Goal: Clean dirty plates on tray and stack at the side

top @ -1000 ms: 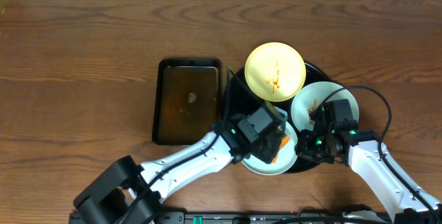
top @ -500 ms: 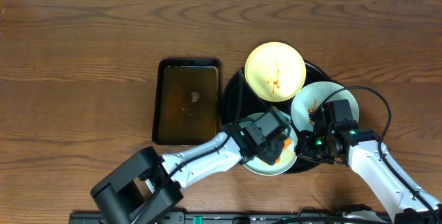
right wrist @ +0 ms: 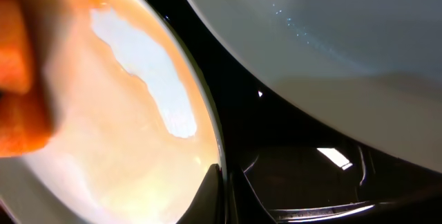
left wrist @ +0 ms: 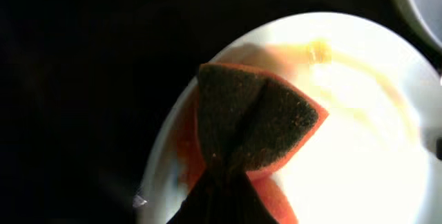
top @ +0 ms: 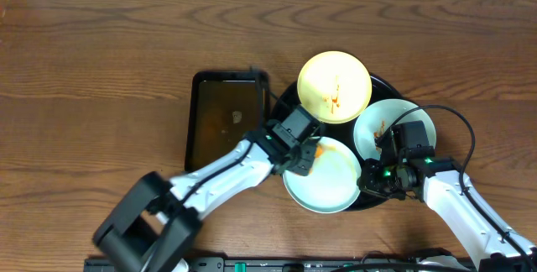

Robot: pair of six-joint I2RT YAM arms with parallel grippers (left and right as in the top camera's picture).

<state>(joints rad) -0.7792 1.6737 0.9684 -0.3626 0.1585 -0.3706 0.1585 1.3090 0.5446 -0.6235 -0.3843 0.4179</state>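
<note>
The black round tray (top: 285, 104) holds three plates. The pale yellow plate (top: 334, 86) with orange smears is at the back. One mint plate (top: 394, 128) with a smear is on the right. The other mint plate (top: 327, 180) is at the front. My left gripper (top: 304, 156) is shut on an orange sponge (left wrist: 252, 124) with a dark scouring face, pressed on this plate's upper-left part (left wrist: 359, 113). My right gripper (top: 367, 180) is shut on the front plate's right rim (right wrist: 214, 141), its fingers either side of the rim. The sponge also shows in the right wrist view (right wrist: 17, 79).
A smaller rectangular dark tray (top: 228, 121) with a small pale blob (top: 235, 117) lies just left of the round tray. Bare wooden table (top: 101, 70) stretches to the left and back. The right mint plate (right wrist: 331, 30) overhangs close to my right gripper.
My left gripper has carried the sponge across the front plate from its lower right to its upper left. The right gripper has kept its hold on the rim.
</note>
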